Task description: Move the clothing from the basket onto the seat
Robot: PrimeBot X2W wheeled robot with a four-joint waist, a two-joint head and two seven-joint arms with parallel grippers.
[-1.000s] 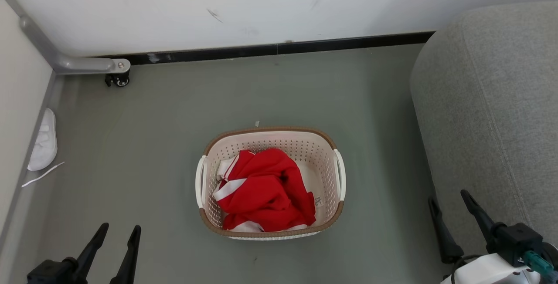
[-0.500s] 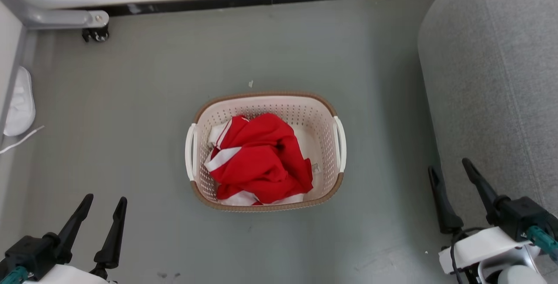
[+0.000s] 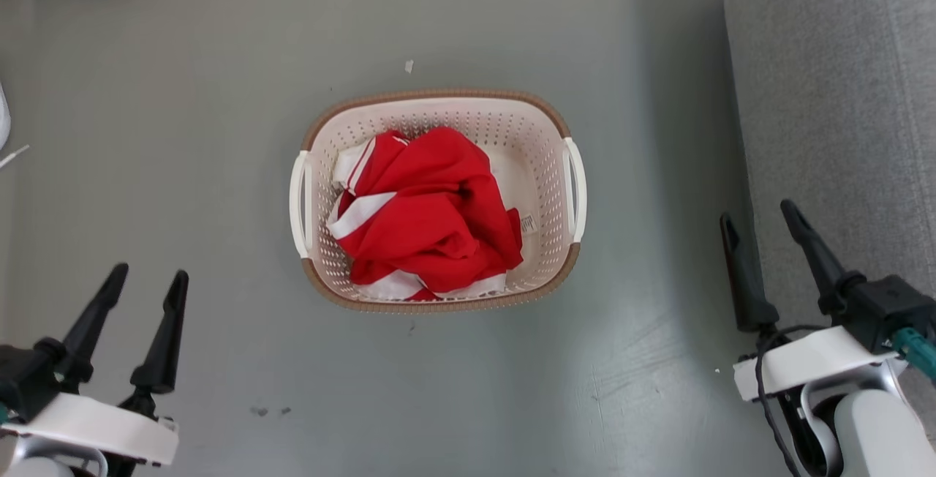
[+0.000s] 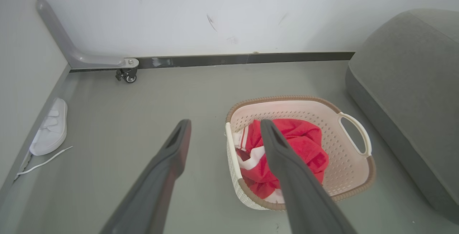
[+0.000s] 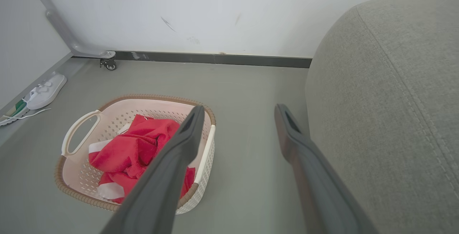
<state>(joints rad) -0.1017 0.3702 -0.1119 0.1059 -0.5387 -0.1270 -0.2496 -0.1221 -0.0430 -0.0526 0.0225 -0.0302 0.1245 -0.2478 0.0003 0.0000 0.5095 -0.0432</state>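
Change noted: head cam has tipped down and in vs 1 s ago. The wall and black skirting are gone from the head view, and the whole scene has slid toward 12 o'clock. Camera motion, not objects: the cream-white perforated plastic basket w/ brown woven-look rim [image 3: 439,94] keeps the same relation to the small pale paper scrap [image 3: 409,66] at its 12 o'clock.

Bright red crumpled clothing w/ white stripes [image 3: 428,206] lies inside the basket, heaped toward its 9 o'clock side, untouched. Large grey fabric sofa seat [image 3: 826,96] is at 3 o'clock of the basket, apart from it.

Left gripper [image 3: 150,272] at 8 o'clock and right gripper [image 3: 757,213] at 4 o'clock, beside the seat edge, both have fingers spread apart and empty. More of the pale wrists shows than before.

Judgement: approach phase, robot bending over the basket, no garment moved yet
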